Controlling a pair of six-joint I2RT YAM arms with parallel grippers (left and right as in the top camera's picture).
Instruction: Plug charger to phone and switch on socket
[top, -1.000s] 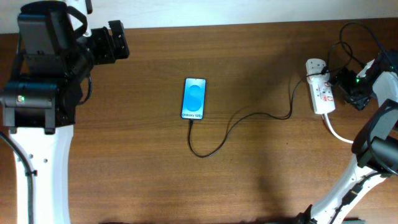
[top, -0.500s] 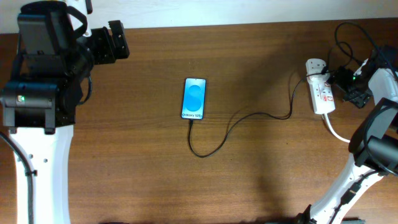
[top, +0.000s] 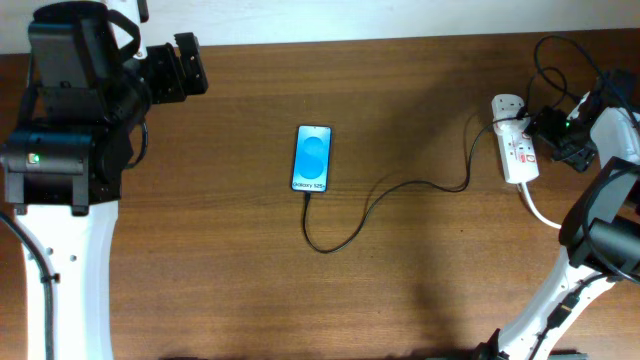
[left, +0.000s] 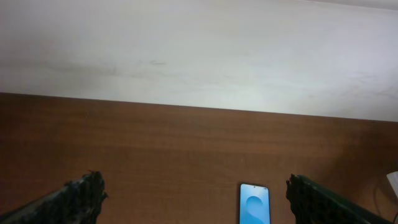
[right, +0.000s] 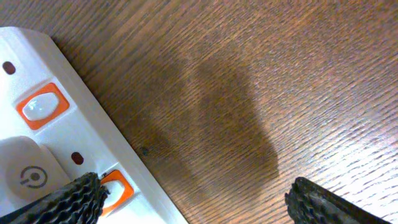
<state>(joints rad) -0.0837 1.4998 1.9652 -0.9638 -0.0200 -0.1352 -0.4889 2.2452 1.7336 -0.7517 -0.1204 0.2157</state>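
The phone (top: 312, 158) lies mid-table, blue screen up, and also shows in the left wrist view (left: 254, 204). The black charger cable (top: 370, 210) runs from the phone's near end to the white adapter (top: 510, 122) on the socket (top: 520, 160) at the far right. My right gripper (top: 552, 140) is open beside the socket. In the right wrist view its left finger sits on an orange switch (right: 115, 186) of the socket (right: 68, 149), and the adapter (right: 28, 174) is at the left edge. My left gripper (top: 190, 70) is open and empty at the far left.
The thick white cord (top: 540, 212) leaves the socket's near end toward the right arm. The robot's own black cables (top: 560, 60) loop above the socket. A pale wall (left: 199, 50) borders the table's far edge.
My right gripper has turned slightly beside the socket. The phone, the cable and the left arm have not moved.
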